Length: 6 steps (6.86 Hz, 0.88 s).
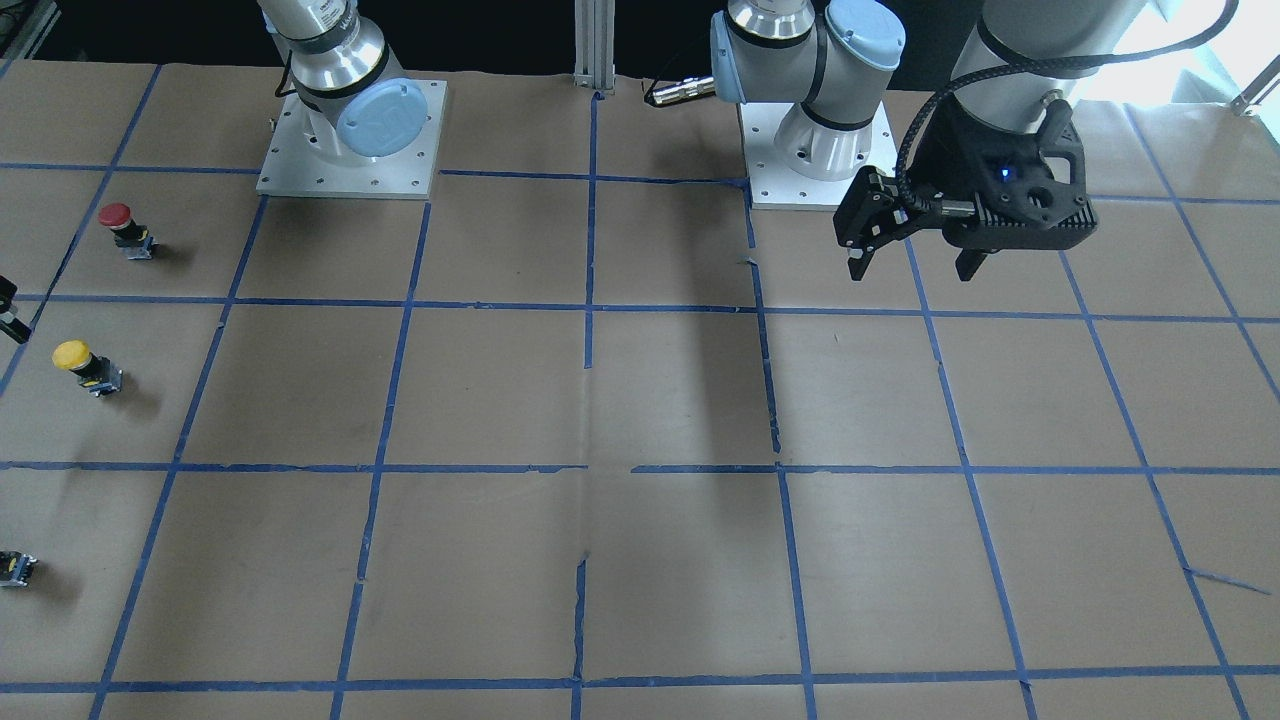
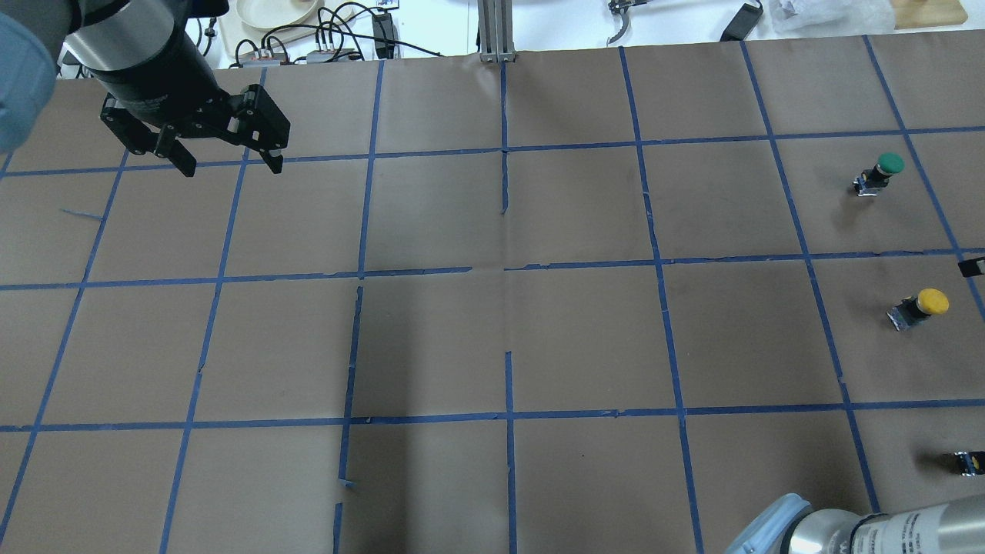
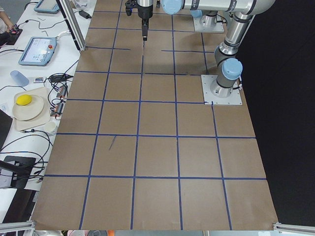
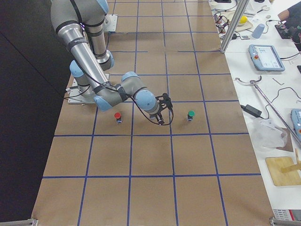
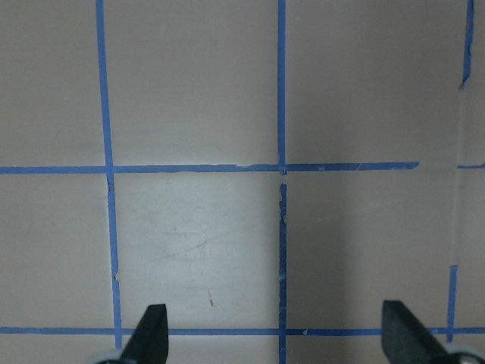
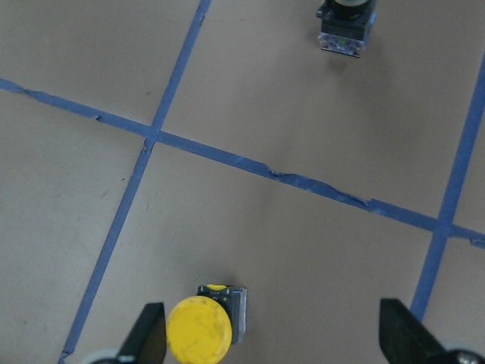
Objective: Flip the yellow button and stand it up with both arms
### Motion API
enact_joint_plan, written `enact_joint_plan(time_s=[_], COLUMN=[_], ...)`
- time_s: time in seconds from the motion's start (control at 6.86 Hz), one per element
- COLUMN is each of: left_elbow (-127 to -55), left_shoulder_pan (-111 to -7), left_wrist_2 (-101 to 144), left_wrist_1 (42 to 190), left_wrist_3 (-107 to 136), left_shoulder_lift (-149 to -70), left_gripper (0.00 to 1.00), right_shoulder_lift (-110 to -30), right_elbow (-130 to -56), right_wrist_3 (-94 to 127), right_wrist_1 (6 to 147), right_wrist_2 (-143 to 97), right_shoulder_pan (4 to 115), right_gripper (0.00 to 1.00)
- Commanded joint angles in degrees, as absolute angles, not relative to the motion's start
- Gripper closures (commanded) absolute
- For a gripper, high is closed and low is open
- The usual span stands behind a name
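Nearest you, in the right wrist view, the black two-finger right claw [image 6: 276,337] shows only its two fingertips at the bottom corners, spread wide and holding nothing. Between them, close to the fingertip on that view's left, sits the small yellow button with a round mushroom cap and a black-grey blocky body [image 6: 198,327], its cap facing the camera. It does not touch that finger. It rests on the brown paper tabletop marked with a blue tape grid [image 1: 680,400], far out on the robot's right side. A similar red-capped button [image 1: 125,228] and a green-capped button [image 2: 881,173] flank it, and a tiny black-grey capless part [image 1: 15,568] lies further along. The black left claw [image 1: 913,265] hangs above the tabletop well apart on the robot's left, its fingers also wide and empty.
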State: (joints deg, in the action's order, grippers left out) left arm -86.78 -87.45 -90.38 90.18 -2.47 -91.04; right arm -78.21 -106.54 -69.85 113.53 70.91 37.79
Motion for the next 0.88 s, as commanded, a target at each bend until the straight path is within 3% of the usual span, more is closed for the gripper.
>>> enact_joint_plan(time_s=[0.0,0.44,0.73], left_elbow=[-86.7,-86.8,-87.8], left_shoulder_pan=[-87.5,-87.5,-87.5], left_wrist_2=[-88.2,-88.4,-88.5], left_wrist_1=[90.2,91.1,91.7], left_wrist_3=[-2.2,-2.4,-2.5], left_shoulder_lift=[-90.7,-90.2,-89.9], left_gripper=[0.00,0.00,0.00], right_shoulder_lift=[-82.8,-91.0,-90.3], right_elbow=[-100.0,-91.8,-91.2], right_wrist_3=[-52.3,-17.3,6.1], right_wrist_1=[105.3,92.2,89.7], right_wrist_2=[82.0,94.6,95.6], right_shoulder_pan=[45.3,65.6,81.5], right_gripper=[0.00,0.00,0.00])
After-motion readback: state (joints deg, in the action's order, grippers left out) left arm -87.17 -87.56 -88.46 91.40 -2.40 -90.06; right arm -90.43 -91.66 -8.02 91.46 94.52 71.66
